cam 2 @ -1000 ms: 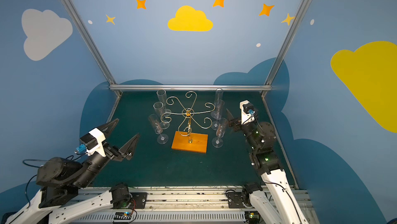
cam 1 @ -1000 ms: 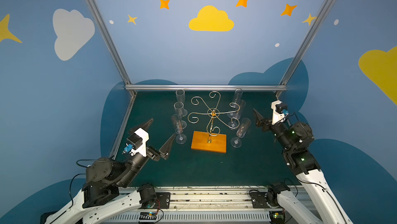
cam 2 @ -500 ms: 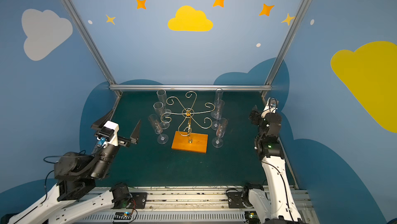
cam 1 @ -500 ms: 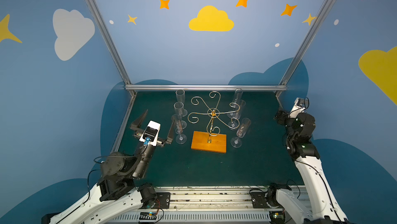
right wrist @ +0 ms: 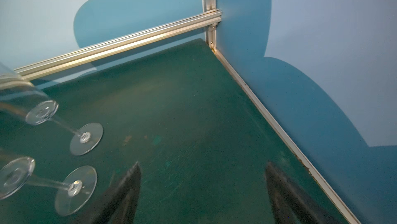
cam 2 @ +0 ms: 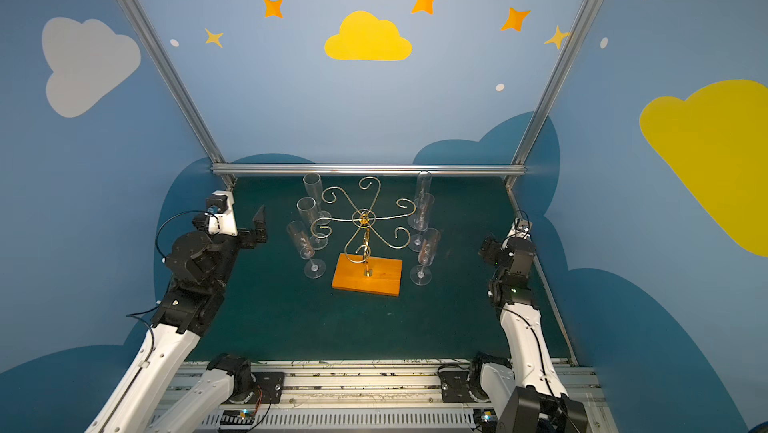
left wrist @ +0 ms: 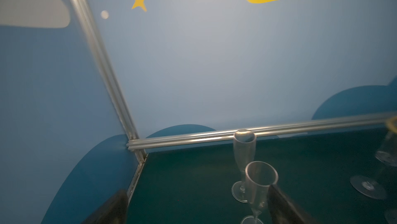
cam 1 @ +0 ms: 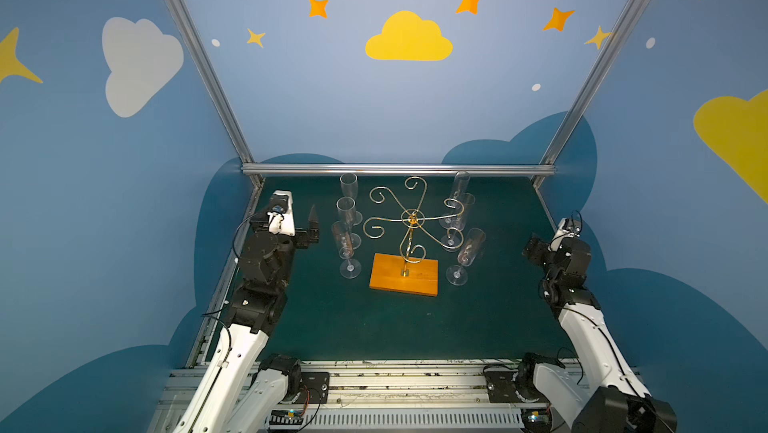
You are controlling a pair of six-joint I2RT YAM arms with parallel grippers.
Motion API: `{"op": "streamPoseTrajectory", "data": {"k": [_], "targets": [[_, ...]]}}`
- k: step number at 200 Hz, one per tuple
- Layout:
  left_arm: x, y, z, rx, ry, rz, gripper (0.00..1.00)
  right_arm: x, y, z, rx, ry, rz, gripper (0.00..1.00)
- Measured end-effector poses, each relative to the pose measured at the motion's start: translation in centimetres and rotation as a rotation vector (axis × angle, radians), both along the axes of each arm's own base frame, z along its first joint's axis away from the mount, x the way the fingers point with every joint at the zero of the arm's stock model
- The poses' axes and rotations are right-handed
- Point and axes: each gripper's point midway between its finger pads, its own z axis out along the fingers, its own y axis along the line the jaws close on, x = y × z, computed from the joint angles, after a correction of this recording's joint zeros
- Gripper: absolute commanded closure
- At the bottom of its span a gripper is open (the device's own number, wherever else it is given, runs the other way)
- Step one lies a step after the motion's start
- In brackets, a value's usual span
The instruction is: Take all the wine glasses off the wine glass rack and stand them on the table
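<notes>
Showing the wine glass rack (cam 1: 411, 219) upright at the middle of the desk (cam 1: 332, 327), wooden base (cam 1: 386, 273) flat and all six gold curls seemingly bare. Flanked by six clear flutes, three in a row toward the left edge and three toward the right, every foot apparently down on the desk; nearest left wine glass (cam 1: 343, 237) just beside the base and apart from the wire. Cannot tell, for the middle right glass (cam 1: 466, 213), crossed in both top views by a curl, whether touching the wire or merely behind it. Spread wide and empty near the left edge, left pincer (left wrist: 196, 188) aimed along the left row, one black finger (left wrist: 283, 205) close by the nearer flute (left wrist: 260, 175) of two ahead. Likewise wide apart and holding nothing, right pincer (right wrist: 203, 162) over bare desk by the far right corner. Judged all but finished, pending a check of that one curl. Best done from here: keep both pincers wide, move off from the rows in a straight line, and avoid any sideways sweep near such tall, narrow, easily toppled stems; for a foot found hooked, slide outward along the wire, never straight up.
</notes>
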Motion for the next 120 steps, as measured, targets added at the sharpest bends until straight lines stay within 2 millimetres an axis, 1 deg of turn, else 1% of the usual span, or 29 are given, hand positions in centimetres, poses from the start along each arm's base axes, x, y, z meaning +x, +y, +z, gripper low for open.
{"op": "streamPoseTrajectory", "data": {"k": [12, 18, 26, 33, 46, 62, 77, 84, 92, 105, 120], "targets": [[0.2, 2.7, -2.0, -0.06, 0.013, 0.083, 0.01, 0.2, 0.8, -0.8, 0.02, 0.015, 0.047, 0.11], [0.2, 3.9, -3.5, -0.097, 0.027, 0.118, 0.01, 0.3, 1.2, -1.3, 0.032, 0.026, 0.067, 0.12], [0.2, 4.9, -5.4, -0.135, 0.051, 0.145, 0.01, 0.2, 1.7, -2.0, 0.048, 0.042, 0.088, 0.12], [0.2, 5.6, -7.6, -0.169, 0.079, 0.163, 0.01, 0.2, 2.1, -2.6, 0.059, 0.055, 0.106, 0.11], [0.0, 5.8, -11.3, -0.204, 0.131, 0.166, 0.01, -0.1, 2.9, -3.9, 0.074, 0.08, 0.134, 0.11], [-0.5, 5.5, -16.5, -0.238, 0.222, 0.165, 0.0, -0.6, 3.9, -5.7, 0.088, 0.105, 0.171, 0.12], [-1.2, 5.1, -20.5, -0.256, 0.301, 0.157, 0.01, -1.0, 4.9, -7.3, 0.098, 0.125, 0.205, 0.12], [-1.5, 4.8, -21.7, -0.261, 0.325, 0.149, 0.01, -1.1, 5.3, -8.0, 0.102, 0.136, 0.217, 0.12], [-1.5, 4.5, -22.5, -0.262, 0.343, 0.127, 0.01, -1.1, 5.8, -8.7, 0.107, 0.15, 0.231, 0.12], [-1.0, 3.8, -22.8, -0.259, 0.35, 0.088, 0.01, -1.0, 6.5, -9.6, 0.109, 0.175, 0.251, 0.11], [-0.2, 3.4, -23.1, -0.258, 0.356, 0.059, 0.01, -0.7, 7.1, -10.1, 0.104, 0.193, 0.267, 0.11]]}}
